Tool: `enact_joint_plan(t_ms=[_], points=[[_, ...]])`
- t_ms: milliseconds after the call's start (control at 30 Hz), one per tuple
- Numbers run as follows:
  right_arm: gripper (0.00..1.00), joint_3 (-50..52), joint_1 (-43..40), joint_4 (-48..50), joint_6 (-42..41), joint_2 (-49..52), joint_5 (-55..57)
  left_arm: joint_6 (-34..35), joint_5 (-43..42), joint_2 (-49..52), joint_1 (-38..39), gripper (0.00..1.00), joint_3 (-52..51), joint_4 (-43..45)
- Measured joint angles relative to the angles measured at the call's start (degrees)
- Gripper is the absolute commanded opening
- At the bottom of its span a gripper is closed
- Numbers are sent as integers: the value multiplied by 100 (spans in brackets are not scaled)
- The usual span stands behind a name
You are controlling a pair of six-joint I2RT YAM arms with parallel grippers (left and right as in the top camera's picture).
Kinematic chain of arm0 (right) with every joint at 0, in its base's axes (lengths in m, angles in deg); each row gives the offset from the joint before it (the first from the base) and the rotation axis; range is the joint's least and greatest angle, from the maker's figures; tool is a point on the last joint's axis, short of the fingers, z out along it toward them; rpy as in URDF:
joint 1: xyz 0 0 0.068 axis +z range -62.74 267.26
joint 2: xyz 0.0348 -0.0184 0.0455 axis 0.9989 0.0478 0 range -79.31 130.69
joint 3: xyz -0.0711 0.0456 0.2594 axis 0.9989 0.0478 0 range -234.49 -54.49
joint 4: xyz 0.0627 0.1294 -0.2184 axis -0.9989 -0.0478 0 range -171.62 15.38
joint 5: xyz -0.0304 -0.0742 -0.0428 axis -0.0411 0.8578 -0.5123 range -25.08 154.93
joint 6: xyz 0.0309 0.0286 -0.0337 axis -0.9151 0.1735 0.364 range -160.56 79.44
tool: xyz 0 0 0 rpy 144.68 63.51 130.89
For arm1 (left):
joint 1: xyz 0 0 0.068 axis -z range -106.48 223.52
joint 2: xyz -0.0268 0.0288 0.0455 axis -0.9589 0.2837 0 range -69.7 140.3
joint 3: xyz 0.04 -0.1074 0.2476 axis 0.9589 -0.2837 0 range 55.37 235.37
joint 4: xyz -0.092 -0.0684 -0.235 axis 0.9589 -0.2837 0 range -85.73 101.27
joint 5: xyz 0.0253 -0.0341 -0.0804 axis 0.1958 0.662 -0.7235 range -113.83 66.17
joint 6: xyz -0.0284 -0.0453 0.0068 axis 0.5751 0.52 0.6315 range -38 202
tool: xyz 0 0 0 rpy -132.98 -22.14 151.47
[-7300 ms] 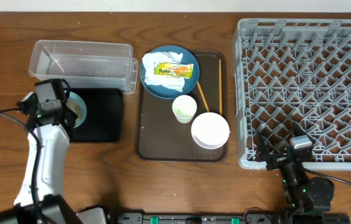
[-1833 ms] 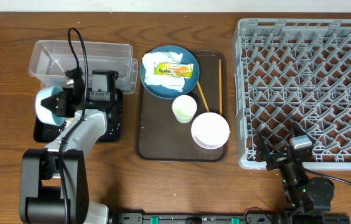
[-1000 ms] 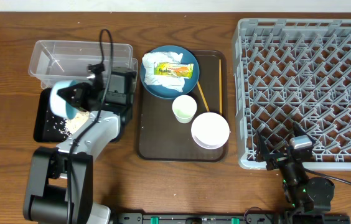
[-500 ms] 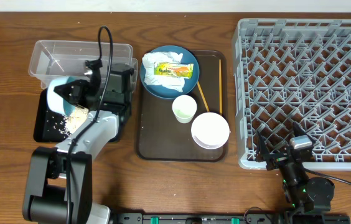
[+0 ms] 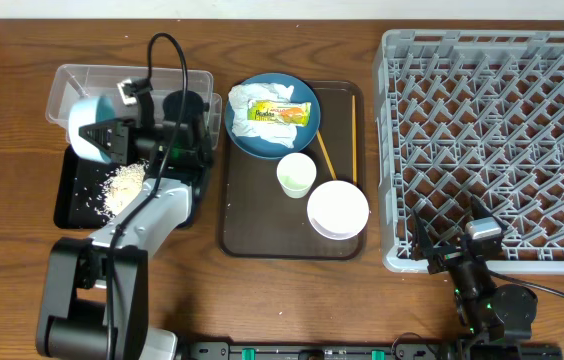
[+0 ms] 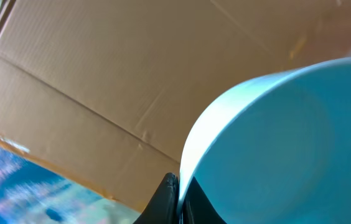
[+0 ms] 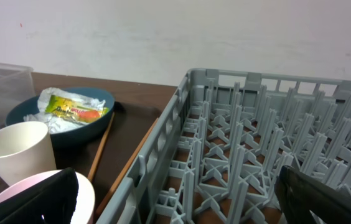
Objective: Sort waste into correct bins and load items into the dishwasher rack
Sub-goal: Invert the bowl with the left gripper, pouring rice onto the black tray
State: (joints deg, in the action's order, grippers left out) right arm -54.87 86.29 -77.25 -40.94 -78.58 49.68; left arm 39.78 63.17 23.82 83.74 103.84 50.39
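Observation:
My left gripper (image 5: 114, 136) is shut on the rim of the light blue bowl (image 5: 87, 136), held tilted on its side above the black tray (image 5: 70, 205) next to the clear tub (image 5: 132, 88). Whitish rice scraps (image 5: 122, 186) lie heaped on that tray. In the left wrist view both fingers (image 6: 170, 198) pinch the bowl's (image 6: 287, 137) edge. The dark blue plate (image 5: 262, 135) carries tissue (image 5: 254, 97) and the snack wrapper (image 5: 280, 113). My right gripper (image 5: 459, 256) stands open at the near edge of the grey rack (image 5: 502, 130), with nothing between its fingers.
A brown serving tray (image 5: 252, 225) holds the plate, a pale cup (image 5: 296, 175), a white bowl (image 5: 338, 208) and chopsticks (image 5: 324, 152). The right wrist view shows the rack wall (image 7: 163, 146) with the cup (image 7: 15, 154) to its left. A black cable (image 5: 167, 60) loops over the tub.
The left gripper has lifted the bowl away from the black tray toward the tub. The rice heap now lies uncovered on the tray. The right arm has not moved.

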Motion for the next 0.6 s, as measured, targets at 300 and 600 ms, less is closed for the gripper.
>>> enact_joint_plan(t_ms=[300,600], points=[[99,0,0,2,0,0,0,-11,-4,-1128,-225,6,-2,1222],[99,0,0,0,0,0,0,-437,-691,-1462,-446,6,-2,1209]])
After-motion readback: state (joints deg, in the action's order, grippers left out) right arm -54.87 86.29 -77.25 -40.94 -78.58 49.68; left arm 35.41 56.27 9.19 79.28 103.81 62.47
